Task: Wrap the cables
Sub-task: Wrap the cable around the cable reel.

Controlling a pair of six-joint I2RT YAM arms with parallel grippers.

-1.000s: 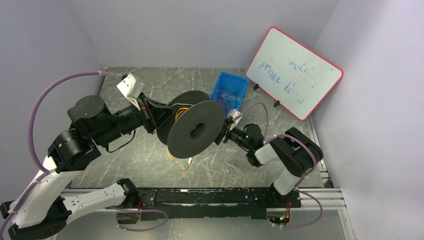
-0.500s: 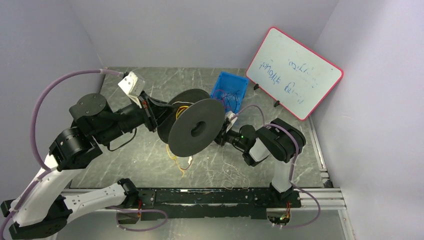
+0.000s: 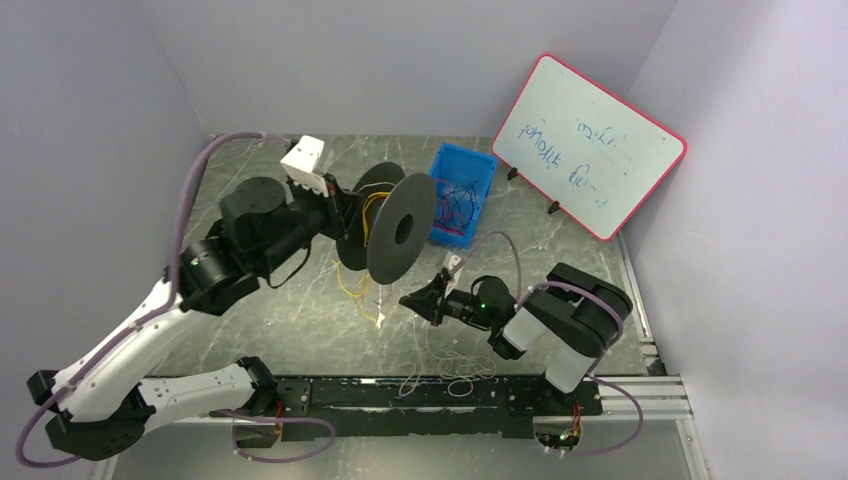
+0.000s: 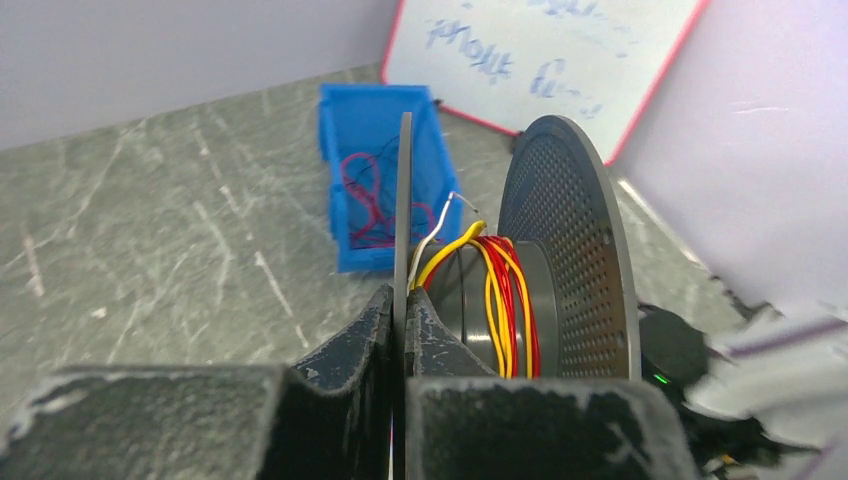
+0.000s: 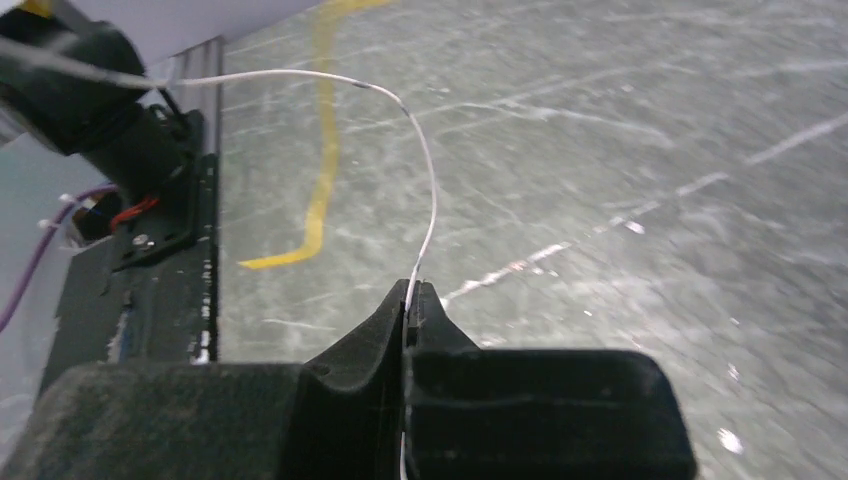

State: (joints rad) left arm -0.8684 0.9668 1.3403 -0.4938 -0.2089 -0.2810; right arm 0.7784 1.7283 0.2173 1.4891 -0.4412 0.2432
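A black spool (image 3: 400, 228) hangs above the table, held by one flange (image 4: 404, 180) in my shut left gripper (image 4: 403, 300). Red and yellow cables (image 4: 505, 300) are wound on its hub, and a white end sticks out near the flange. Below the spool, yellow cables (image 3: 362, 295) dangle onto the table. My right gripper (image 5: 411, 292) is shut on a thin white cable (image 5: 430, 200) that arcs up and away to the left. In the top view that gripper (image 3: 408, 300) sits low, in front of the spool. More loose white cables (image 3: 455, 365) lie near the front rail.
A blue bin (image 3: 460, 195) with red and blue wires stands behind the spool. A red-framed whiteboard (image 3: 585, 145) leans at the back right. A black rail (image 3: 420, 395) runs along the table's near edge. Walls close in on both sides.
The left arm moved the spool slightly back and turned it a little. The right gripper left the spool, came down toward the front and shut on a white cable.
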